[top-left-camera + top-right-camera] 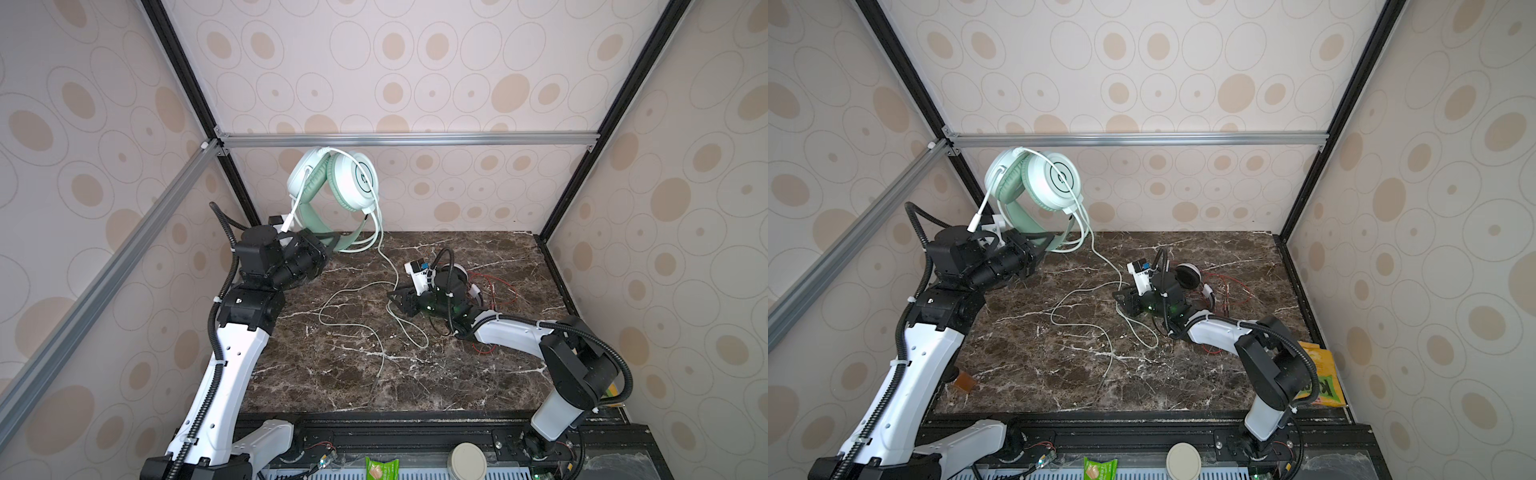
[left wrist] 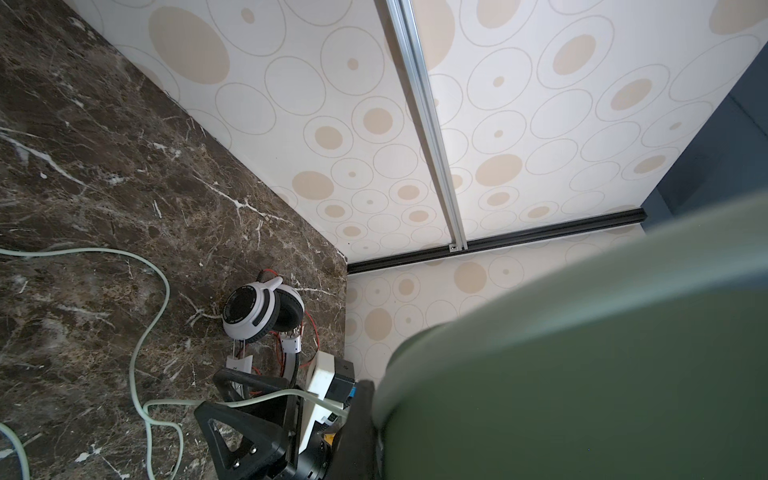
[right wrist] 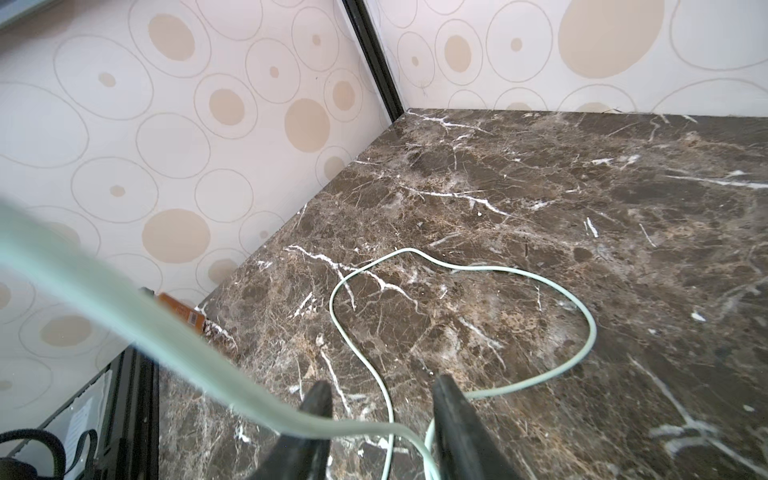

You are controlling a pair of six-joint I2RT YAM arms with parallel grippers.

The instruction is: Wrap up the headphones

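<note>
**Loose cable in half-closed jaws: the wrap could slip**

The mint-green over-ear headset (image 1: 332,183) hangs in the air over the back left of the dark brown marble-patterned tabletop (image 1: 457,374). Its earcups are up and its padded headband is down, pinched tight in the left gripper (image 1: 330,245).

The weak point, as I judge it, is the pale green cable (image 3: 124,309). It drops from the cups to the right gripper (image 3: 381,384), whose jaws are narrowed but apart, with the cable lying unpinched in the gap. If that arm lifts before the jaws close, the cable would likely slide out. Once it is gripped, a hard pull could twist the headband in its single pinch. It could also drag off the few slack turns hanging under the cups. The long coils on the tabletop could snag the right arm as they are drawn in.

The headset has glossy pale mint shells with darker green pads and band. Its cable is thin and limp, and it sprawls in wide loops in both top views.

Just behind the right gripper, the white headset with black earpads (image 2: 253,316) lies on the tabletop beside its thin red cable (image 2: 315,332). It is near enough that a sweep of the arm may tangle the two cables.
</note>
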